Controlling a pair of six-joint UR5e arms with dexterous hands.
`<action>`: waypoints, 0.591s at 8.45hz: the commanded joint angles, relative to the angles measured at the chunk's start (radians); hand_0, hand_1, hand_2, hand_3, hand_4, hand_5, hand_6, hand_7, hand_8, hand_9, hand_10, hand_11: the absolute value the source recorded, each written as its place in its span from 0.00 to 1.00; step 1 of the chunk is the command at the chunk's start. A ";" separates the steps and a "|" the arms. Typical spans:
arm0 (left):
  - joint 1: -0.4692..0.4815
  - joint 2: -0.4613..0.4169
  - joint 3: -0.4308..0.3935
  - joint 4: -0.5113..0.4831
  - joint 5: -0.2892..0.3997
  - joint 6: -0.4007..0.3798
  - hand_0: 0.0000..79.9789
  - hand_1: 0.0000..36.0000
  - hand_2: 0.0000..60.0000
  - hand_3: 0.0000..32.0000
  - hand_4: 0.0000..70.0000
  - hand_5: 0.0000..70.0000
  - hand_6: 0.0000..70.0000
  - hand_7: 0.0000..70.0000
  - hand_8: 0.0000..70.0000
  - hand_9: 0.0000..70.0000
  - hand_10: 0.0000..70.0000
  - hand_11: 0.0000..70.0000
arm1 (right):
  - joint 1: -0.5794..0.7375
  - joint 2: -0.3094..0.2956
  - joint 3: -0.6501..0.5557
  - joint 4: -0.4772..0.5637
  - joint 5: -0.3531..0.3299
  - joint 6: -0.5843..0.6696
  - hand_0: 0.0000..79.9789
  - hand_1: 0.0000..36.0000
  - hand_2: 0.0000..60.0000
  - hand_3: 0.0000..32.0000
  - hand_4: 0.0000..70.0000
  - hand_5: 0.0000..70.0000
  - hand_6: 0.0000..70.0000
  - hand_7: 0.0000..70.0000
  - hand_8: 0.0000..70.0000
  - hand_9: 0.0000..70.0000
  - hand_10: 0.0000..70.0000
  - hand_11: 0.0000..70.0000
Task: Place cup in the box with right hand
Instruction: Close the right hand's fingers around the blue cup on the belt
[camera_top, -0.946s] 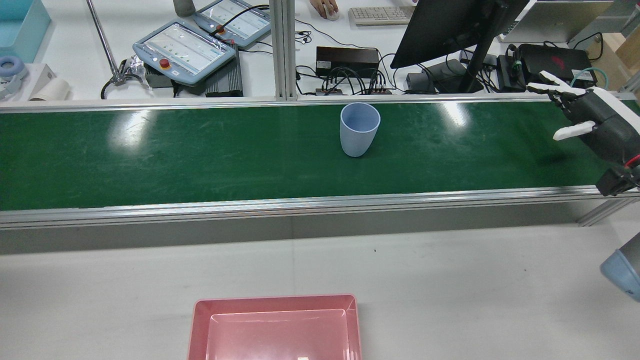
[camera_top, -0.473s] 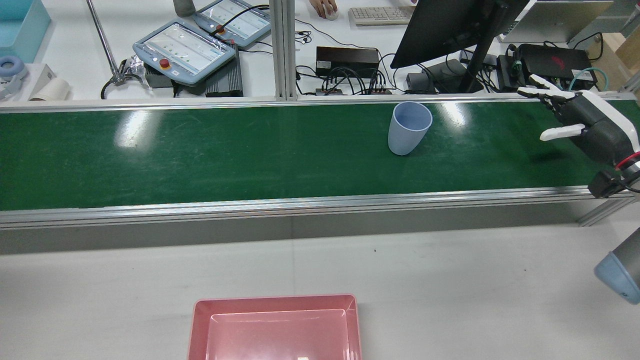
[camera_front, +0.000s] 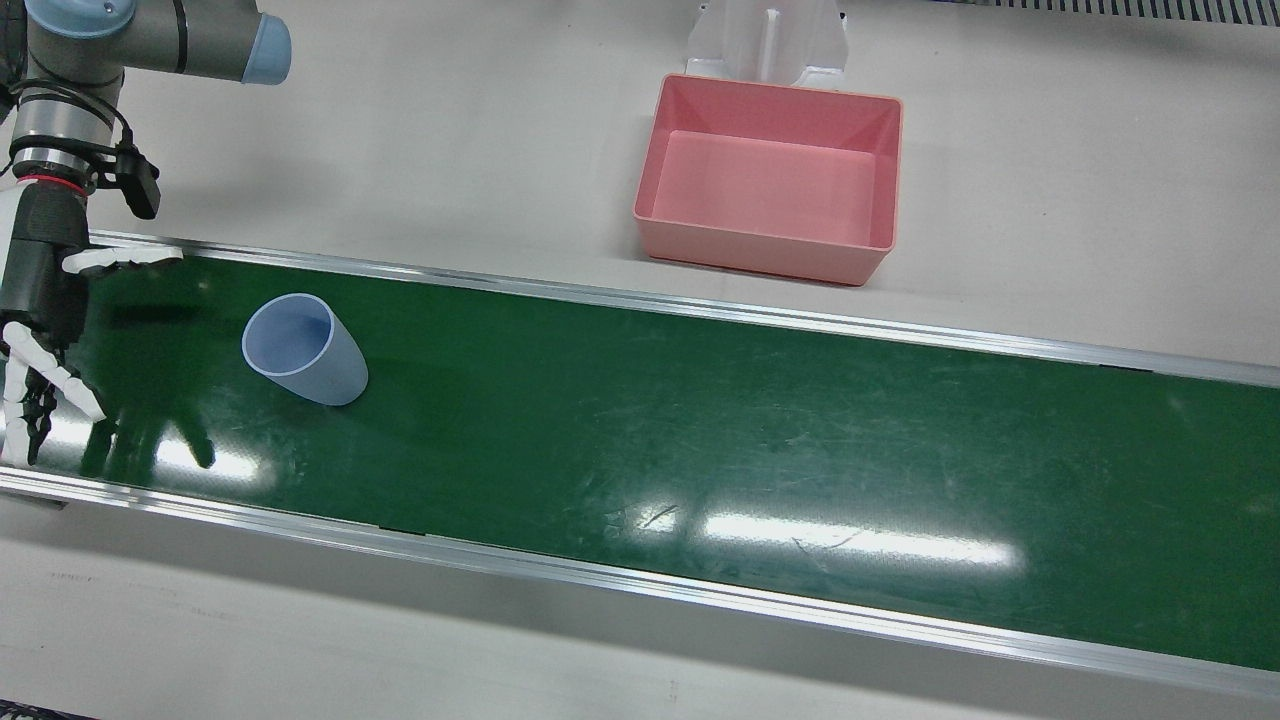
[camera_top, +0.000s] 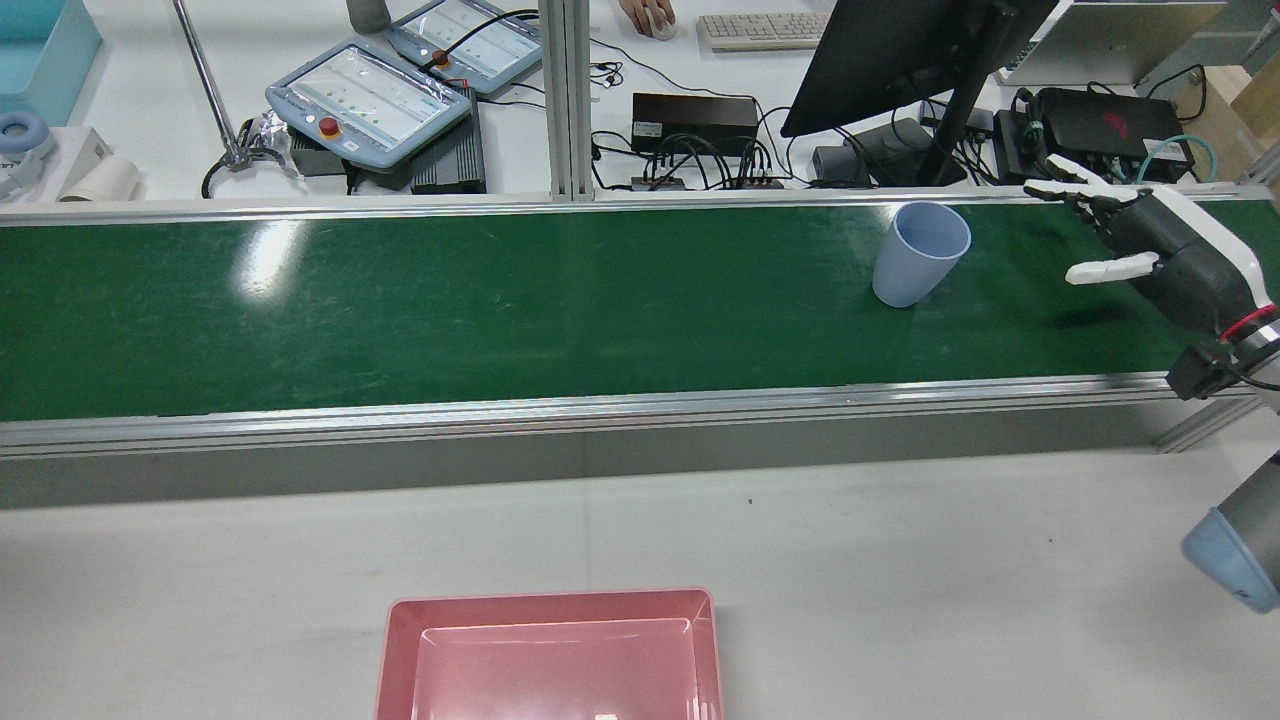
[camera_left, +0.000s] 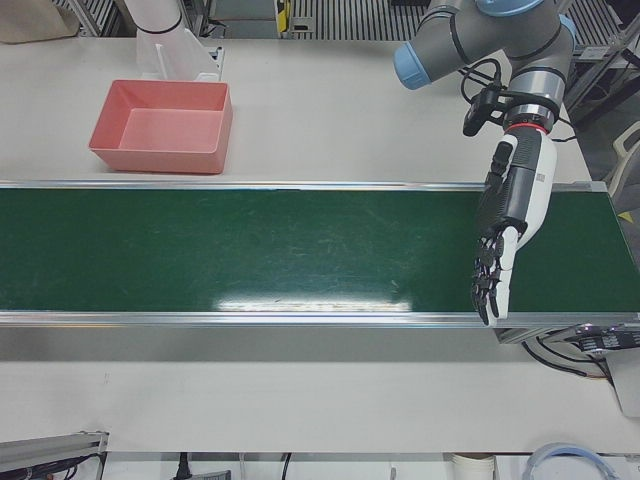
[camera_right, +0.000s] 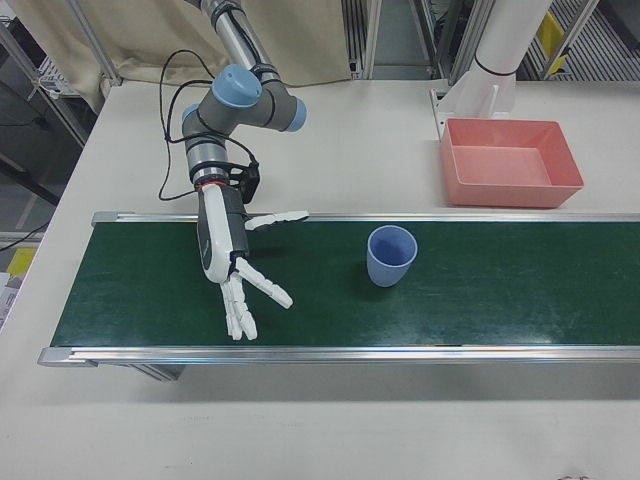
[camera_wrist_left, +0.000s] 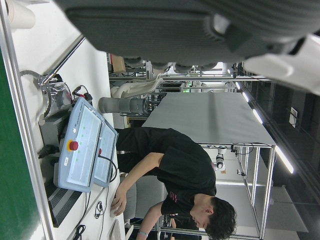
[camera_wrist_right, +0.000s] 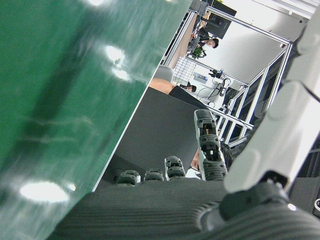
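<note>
A light blue cup (camera_top: 915, 260) stands upright on the green conveyor belt (camera_top: 450, 300), near its far edge; it also shows in the front view (camera_front: 305, 350) and the right-front view (camera_right: 390, 258). My right hand (camera_top: 1160, 250) is open and empty, hovering over the belt's right end, a short way right of the cup with its fingers spread toward it; it shows too in the front view (camera_front: 40, 320) and right-front view (camera_right: 230, 260). The pink box (camera_top: 550, 600) sits empty on the white table in front of the belt. My left hand (camera_left: 510, 220) is open and empty over the belt's other end.
Aluminium rails (camera_top: 600, 408) border the belt on both sides. Behind the belt are teach pendants (camera_top: 370, 95), a monitor (camera_top: 890, 60) and cables. The box also shows in the front view (camera_front: 765, 260) and the left-front view (camera_left: 160, 160).
The cup has travelled along the belt to the right in the rear view, closing on my right hand. The right hand has shifted slightly left and toward the near edge, still open.
</note>
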 joint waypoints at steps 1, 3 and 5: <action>0.000 0.001 0.000 0.000 0.000 0.000 0.00 0.00 0.00 0.00 0.00 0.00 0.00 0.00 0.00 0.00 0.00 0.00 | -0.023 0.010 0.001 0.000 0.000 -0.001 0.55 0.30 0.24 0.00 0.11 0.05 0.05 0.16 0.01 0.05 0.01 0.04; 0.000 -0.001 0.000 0.000 0.000 0.000 0.00 0.00 0.00 0.00 0.00 0.00 0.00 0.00 0.00 0.00 0.00 0.00 | -0.036 0.010 0.001 0.000 0.002 0.002 0.56 0.25 0.13 0.00 0.15 0.04 0.05 0.16 0.01 0.06 0.01 0.04; 0.000 0.001 0.000 0.000 0.000 0.000 0.00 0.00 0.00 0.00 0.00 0.00 0.00 0.00 0.00 0.00 0.00 0.00 | -0.041 0.010 0.001 0.003 0.010 0.011 0.56 0.23 0.14 0.00 0.20 0.04 0.06 0.17 0.01 0.06 0.02 0.05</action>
